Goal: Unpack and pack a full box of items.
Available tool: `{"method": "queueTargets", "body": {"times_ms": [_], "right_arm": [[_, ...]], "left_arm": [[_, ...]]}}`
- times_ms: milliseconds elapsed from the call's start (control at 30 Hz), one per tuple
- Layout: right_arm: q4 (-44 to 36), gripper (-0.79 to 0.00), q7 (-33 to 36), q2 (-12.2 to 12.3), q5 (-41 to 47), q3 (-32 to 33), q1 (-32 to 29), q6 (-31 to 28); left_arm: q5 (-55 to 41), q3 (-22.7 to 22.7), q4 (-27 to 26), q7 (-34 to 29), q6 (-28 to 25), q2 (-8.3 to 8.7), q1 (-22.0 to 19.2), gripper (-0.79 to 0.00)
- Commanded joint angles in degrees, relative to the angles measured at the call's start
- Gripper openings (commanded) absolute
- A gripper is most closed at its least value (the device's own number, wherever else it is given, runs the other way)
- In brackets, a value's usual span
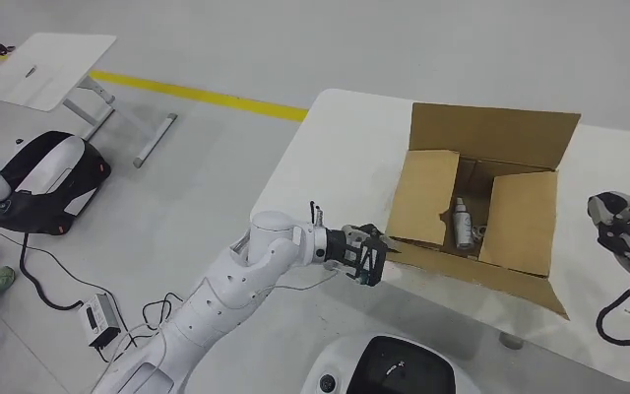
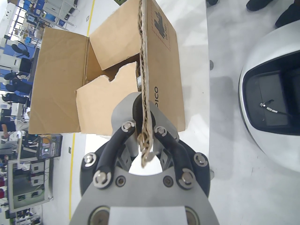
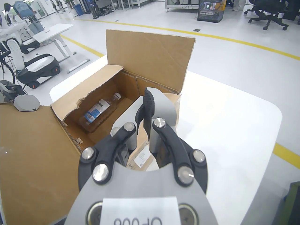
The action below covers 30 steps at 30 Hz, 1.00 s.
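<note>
An open cardboard box (image 1: 492,133) stands on the white table (image 1: 335,148), its long flaps spread apart. A clear bottle (image 1: 461,223) with a blue label lies on the box floor (image 3: 99,110). The near long flap (image 1: 472,268) stops short of the table's front edge. My left gripper (image 1: 377,256) is shut on that flap's left corner, the corrugated edge (image 2: 143,76) running between its fingers (image 2: 137,112). My right gripper (image 3: 147,105) hovers at the box's right end, shut with nothing in it, and it sits beyond the right flap (image 1: 610,219).
The table's left part is bare white surface, with its rounded corner close to my left arm. On the floor to the left stand a small white desk (image 1: 49,69) and a parked black-and-white robot base (image 1: 44,182). A yellow line (image 1: 197,94) crosses the floor.
</note>
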Motion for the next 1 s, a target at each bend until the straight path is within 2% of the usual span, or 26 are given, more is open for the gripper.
{"method": "queueTargets", "body": {"times_ms": [0, 167, 300, 433, 633, 800, 967], "right_arm": [[0.1, -0.785, 0.0, 0.1, 0.0, 0.3, 0.0, 0.2], [0.3, -0.785, 0.4, 0.2, 0.3, 0.9, -0.1, 0.8], [0.6, -0.785, 0.5, 0.3, 0.3, 1.1, -0.4, 1.1], [0.6, -0.785, 0.4, 0.4, 0.6, 1.7, -0.6, 2.7], [0.6, -0.785, 1.1, 0.6, 2.3, 2.6, -0.7, 3.4], [1.9, -0.785, 2.8, 0.5, 3.7, 2.0, 1.1, 9.5], [3.9, -0.785, 6.5, 0.4, 5.2, -0.5, 7.2, 14.9]], "left_arm": [[-2.6, 0.1, 0.0, -1.3, 0.0, -0.23, -0.8, 0.0], [-8.5, 1.3, 0.4, -6.5, 1.9, -1.15, -3.7, 0.0], [-13.8, 2.2, 3.0, -13.7, 3.6, -2.06, -6.6, 0.0], [-12.2, 4.9, 4.1, -23.6, 6.5, -2.95, -9.8, 0.0], [-12.2, 8.1, 5.4, -28.9, 8.9, -4.1, -13.3, 0.0], [-14.1, 10.6, 7.9, -34.5, 10.4, -5.19, -15.0, 0.0], [-16.8, 11.1, 10.0, -38.5, 10.8, -5.84, -16.2, 0.0]]}}
